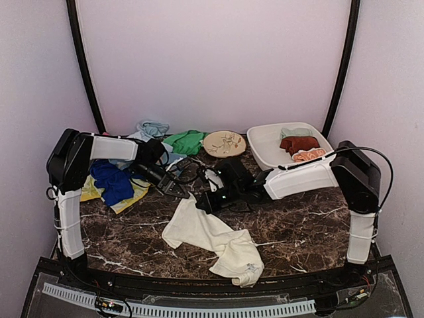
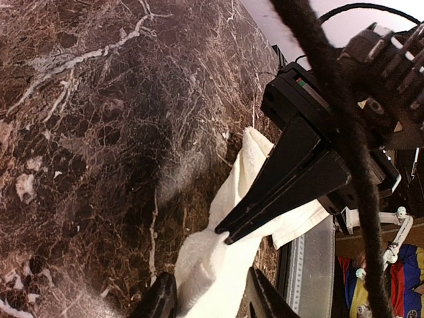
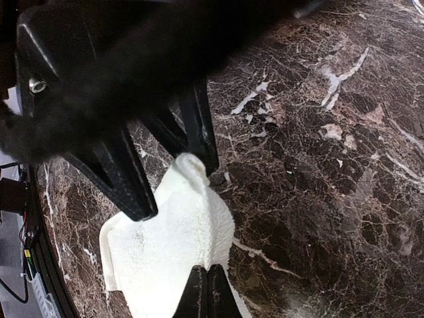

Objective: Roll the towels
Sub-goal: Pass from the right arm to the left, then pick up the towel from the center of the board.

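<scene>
Towels stood at several stages, and by my reading the job was well short of done. The white towel (image 1: 212, 238) lay crumpled and unrolled near the middle of the marble table (image 1: 298, 225), trailing from the two grippers toward the near edge, and no roll showed in it. The right gripper (image 3: 207, 291) had its fingers pressed together on a fold of that cloth. The left gripper (image 1: 182, 192) stood just beside it at the towel's far end. Its jaws were partly open with a raised ridge of the cloth between them and, as far as the wrist views showed, were not clamped on it. The step in hand looked like passing that far end from the right gripper to the left, to spread the towel out. In the white tub (image 1: 262, 156) at the far right sat a dark red towel (image 1: 298, 143), an orange patterned towel (image 1: 309, 156) and a pale towel (image 1: 295, 132) behind them. All three were compact bundles, which I took for finished ones, though they were too small to tell whether they were truly rolled. Four others seemed left to do. The blue towel (image 1: 112, 182) was heaped on the yellow towel (image 1: 136, 195) at the left. The green towel (image 1: 185, 141) and the light blue towel (image 1: 152, 128) lay loose at the far side, left of the round plate (image 1: 224, 143).
</scene>
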